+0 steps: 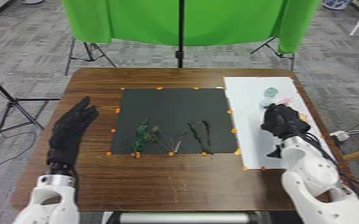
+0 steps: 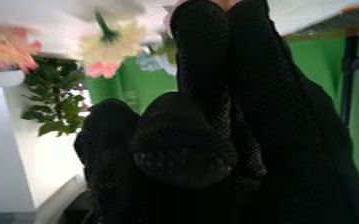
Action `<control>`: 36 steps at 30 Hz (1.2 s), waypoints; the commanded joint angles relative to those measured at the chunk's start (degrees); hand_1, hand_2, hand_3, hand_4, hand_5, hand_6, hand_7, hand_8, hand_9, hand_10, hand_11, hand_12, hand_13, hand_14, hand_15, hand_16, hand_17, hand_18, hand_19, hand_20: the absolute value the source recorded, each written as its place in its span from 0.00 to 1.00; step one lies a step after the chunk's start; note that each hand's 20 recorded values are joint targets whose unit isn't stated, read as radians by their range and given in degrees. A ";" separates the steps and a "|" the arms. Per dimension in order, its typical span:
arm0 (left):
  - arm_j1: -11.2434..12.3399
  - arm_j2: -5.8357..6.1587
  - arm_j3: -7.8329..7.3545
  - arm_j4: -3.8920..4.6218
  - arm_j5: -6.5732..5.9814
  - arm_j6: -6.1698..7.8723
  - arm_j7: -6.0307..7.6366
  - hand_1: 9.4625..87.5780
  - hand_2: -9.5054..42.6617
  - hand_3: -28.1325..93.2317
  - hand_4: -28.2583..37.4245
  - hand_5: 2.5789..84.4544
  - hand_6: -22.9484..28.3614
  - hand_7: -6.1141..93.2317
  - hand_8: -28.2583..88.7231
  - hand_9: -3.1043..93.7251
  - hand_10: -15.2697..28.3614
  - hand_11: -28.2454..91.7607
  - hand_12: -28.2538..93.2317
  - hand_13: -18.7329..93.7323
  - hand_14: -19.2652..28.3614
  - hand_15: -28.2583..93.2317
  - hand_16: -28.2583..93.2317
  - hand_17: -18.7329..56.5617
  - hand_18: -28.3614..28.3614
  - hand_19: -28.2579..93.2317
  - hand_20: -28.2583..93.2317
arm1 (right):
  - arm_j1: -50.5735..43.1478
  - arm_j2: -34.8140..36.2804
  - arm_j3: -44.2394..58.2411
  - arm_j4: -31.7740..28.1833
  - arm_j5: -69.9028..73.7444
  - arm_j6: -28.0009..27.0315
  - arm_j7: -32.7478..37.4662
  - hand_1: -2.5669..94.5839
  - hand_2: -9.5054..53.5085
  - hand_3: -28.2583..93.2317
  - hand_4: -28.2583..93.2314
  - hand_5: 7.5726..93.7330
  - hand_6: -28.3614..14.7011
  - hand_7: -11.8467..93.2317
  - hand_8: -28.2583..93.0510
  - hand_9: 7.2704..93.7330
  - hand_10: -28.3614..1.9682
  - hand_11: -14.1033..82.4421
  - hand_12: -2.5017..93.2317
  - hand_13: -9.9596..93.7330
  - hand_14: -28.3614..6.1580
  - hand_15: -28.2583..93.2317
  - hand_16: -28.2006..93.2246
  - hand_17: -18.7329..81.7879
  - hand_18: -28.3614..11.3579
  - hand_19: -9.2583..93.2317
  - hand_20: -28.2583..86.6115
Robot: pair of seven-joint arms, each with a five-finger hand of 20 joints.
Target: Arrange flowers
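Note:
Over the white sheet on the table's right side is my right hand (image 1: pixel 284 120), its fingers curled. Just beyond it are a pale blue-green flower (image 1: pixel 270 92) and a pink one (image 1: pixel 286 101). In the right wrist view my right hand (image 2: pixel 233 115) has curled fingers, with nothing visibly held. Near them are a cream flower (image 2: pixel 118 47), a pink flower (image 2: pixel 8 47), a pale blue one (image 2: pixel 151 62) and green leaves (image 2: pixel 55 97). Leafy green stems (image 1: pixel 143 134) and darker stems (image 1: pixel 200 135) lie on the black mat. My left hand (image 1: pixel 74 120) is open left of the mat.
The black mat (image 1: pixel 171 107) fills the middle of the brown table (image 1: pixel 184 180), with orange tabs round its edges. The white sheet (image 1: pixel 246 95) lies to its right. A green cloth (image 1: pixel 140 22) hangs on stands beyond the table's far edge.

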 commanded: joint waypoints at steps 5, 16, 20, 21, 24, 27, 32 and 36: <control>4.28 -0.04 -4.03 -0.79 -2.52 4.27 2.17 0.17 0.15 0.77 0.09 0.48 0.53 0.12 0.19 0.45 0.64 0.34 0.32 0.47 0.72 0.31 0.24 0.35 0.68 0.25 0.39 | 24.02 0.15 -15.70 -4.73 9.65 4.55 -7.52 0.74 0.00 0.59 0.16 0.87 0.62 0.30 0.35 1.00 0.66 0.33 0.43 1.00 0.83 0.73 0.51 0.87 0.49 1.00 0.73; 3.68 -0.67 -2.47 -0.09 -4.25 7.43 2.46 0.07 0.43 0.76 0.00 0.49 0.54 0.11 0.19 0.46 0.65 0.34 0.31 0.47 0.72 0.31 0.24 0.35 0.68 0.25 0.39 | 33.02 -20.18 -35.62 7.76 6.20 -4.96 -21.29 0.73 0.00 0.59 0.15 0.87 0.63 0.31 0.35 1.00 0.67 0.33 0.43 1.00 0.83 0.74 0.51 0.87 0.50 1.00 0.75; 2.85 -0.66 -2.09 0.29 -4.51 7.88 1.60 0.08 0.59 0.72 0.00 0.50 0.54 0.11 0.19 0.47 0.66 0.34 0.31 0.47 0.72 0.31 0.24 0.35 0.67 0.25 0.39 | 32.35 -25.58 -36.74 12.98 0.99 -7.40 -24.93 0.73 0.00 0.60 0.15 0.87 0.63 0.31 0.34 1.00 0.67 0.33 0.43 1.00 0.83 0.74 0.52 0.87 0.50 1.00 0.75; 3.27 -0.76 -2.18 0.05 -4.68 7.82 1.60 0.08 0.61 0.72 0.00 0.50 0.55 0.11 0.19 0.47 0.66 0.34 0.31 0.47 0.72 0.31 0.24 0.35 0.67 0.25 0.39 | 31.95 -26.56 -36.82 14.07 -0.14 -7.70 -25.64 0.73 0.00 0.60 0.15 0.87 0.64 0.31 0.34 1.00 0.68 0.33 0.43 1.00 0.83 0.74 0.52 0.87 0.50 1.00 0.75; 3.44 -0.58 -2.17 -0.04 -4.69 7.75 1.88 0.08 0.63 0.72 0.00 0.50 0.55 0.11 0.19 0.47 0.66 0.34 0.31 0.47 0.72 0.31 0.24 0.35 0.67 0.25 0.39 | 30.98 -28.70 -36.49 16.89 -4.88 -8.01 -27.15 0.73 0.00 0.60 0.15 0.87 0.64 0.31 0.34 1.00 0.68 0.33 0.43 1.00 0.83 0.74 0.52 0.87 0.50 1.00 0.75; 3.65 -0.37 -2.20 -0.24 -4.65 7.66 1.92 0.06 0.61 0.73 0.00 0.50 0.55 0.11 0.19 0.47 0.66 0.34 0.31 0.47 0.71 0.31 0.24 0.35 0.67 0.25 0.39 | 29.55 -30.17 -35.40 18.66 -9.42 -9.10 -28.16 0.73 0.00 0.60 0.14 0.86 0.64 0.32 0.34 0.99 0.67 0.33 0.44 1.00 0.83 0.74 0.52 0.87 0.50 1.00 0.75; 3.61 -0.42 -2.16 -0.29 -4.50 7.14 1.89 0.06 0.57 0.74 0.00 0.50 0.55 0.11 0.19 0.47 0.66 0.34 0.31 0.47 0.72 0.31 0.24 0.35 0.67 0.25 0.39 | 27.90 -30.45 -34.31 19.58 -14.32 -11.39 -28.48 0.71 0.00 0.60 0.15 0.85 0.65 0.32 0.33 0.99 0.67 0.33 0.44 0.99 0.83 0.74 0.52 0.87 0.50 1.00 0.75; 3.40 -0.37 -1.86 -0.16 -4.44 6.75 1.69 0.06 0.54 0.74 0.00 0.49 0.55 0.11 0.19 0.46 0.66 0.34 0.31 0.47 0.72 0.31 0.24 0.35 0.67 0.25 0.39 | 26.85 -31.96 -32.27 21.71 -20.81 -9.84 -31.29 0.71 0.00 0.60 0.14 0.85 0.66 0.32 0.32 0.98 0.67 0.33 0.44 0.99 0.82 0.74 0.52 0.87 0.49 1.00 0.75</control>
